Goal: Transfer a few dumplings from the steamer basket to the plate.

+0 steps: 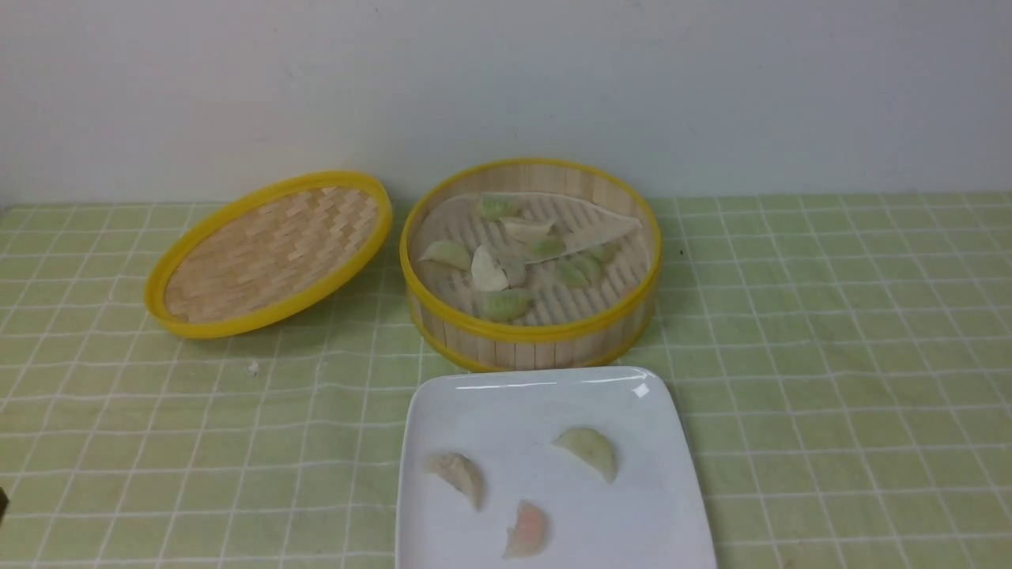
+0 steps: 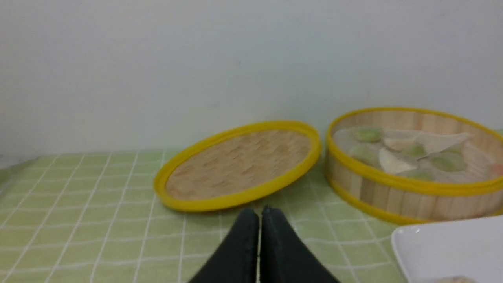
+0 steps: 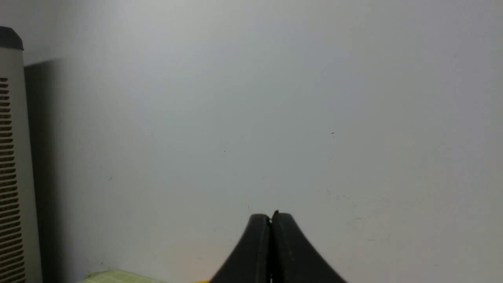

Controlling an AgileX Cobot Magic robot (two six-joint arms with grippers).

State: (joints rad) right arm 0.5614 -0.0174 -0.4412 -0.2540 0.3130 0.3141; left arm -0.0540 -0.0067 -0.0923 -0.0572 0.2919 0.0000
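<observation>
The steamer basket (image 1: 528, 336) stands at the table's middle back and holds several pale green and off-white dumplings (image 1: 504, 303) on a pale liner. The white plate (image 1: 490, 403) lies in front of it with three dumplings: an off-white one (image 1: 458, 474), a pale green one (image 1: 589, 450) and a pinkish-orange one (image 1: 527, 529). My left gripper (image 2: 259, 212) is shut and empty, well above the cloth in front of the lid; the basket (image 2: 408, 196) and plate corner (image 2: 444, 247) show beside it. My right gripper (image 3: 270, 216) is shut and empty, facing the bare wall. Only a dark tip of my left gripper shows at the front view's left edge.
The shallow woven yellow-rimmed lid (image 1: 269, 253) lies tilted left of the basket; it also shows in the left wrist view (image 2: 239, 165). A green checked cloth (image 1: 830, 356) covers the table. A white wall stands behind. A grey slatted appliance (image 3: 10, 157) shows at the right wrist view's edge.
</observation>
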